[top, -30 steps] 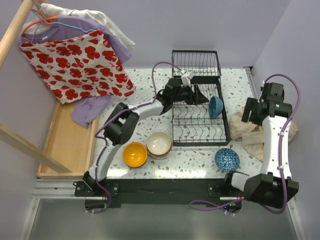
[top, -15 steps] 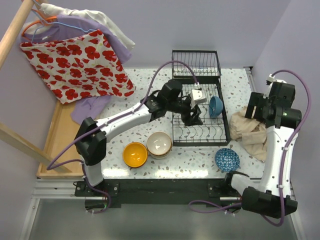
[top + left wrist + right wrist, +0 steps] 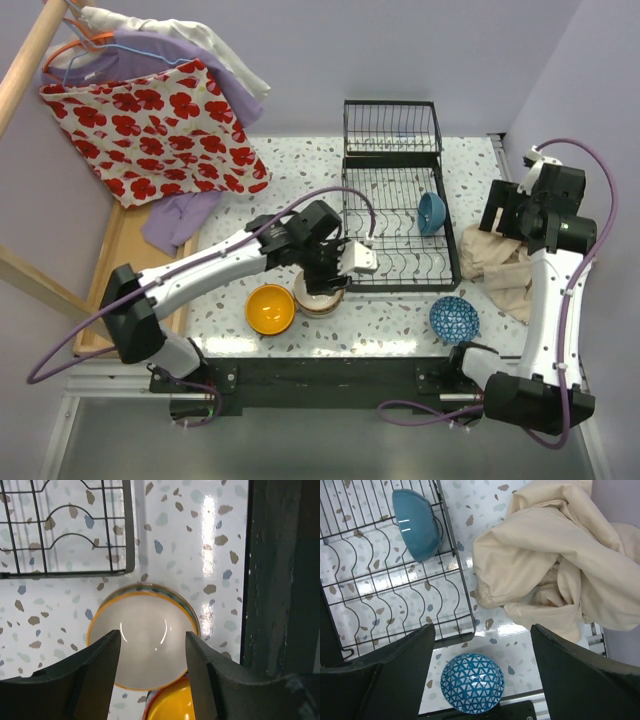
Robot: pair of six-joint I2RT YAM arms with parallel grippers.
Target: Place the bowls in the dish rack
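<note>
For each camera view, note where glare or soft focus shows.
Top external: even light, bright glare patches along the table's front edge. Left wrist: a bright glare streak on the table, two small highlights inside the cream bowl, near fingers dark and soft. Right wrist: glare patches under the dish rack, a highlight on the blue bowl.

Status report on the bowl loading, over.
Left gripper open over cream bowl, right gripper open by cloth. Blue bowl in rack; orange bowl, patterned bowl on table. Nothing blocking.
</note>
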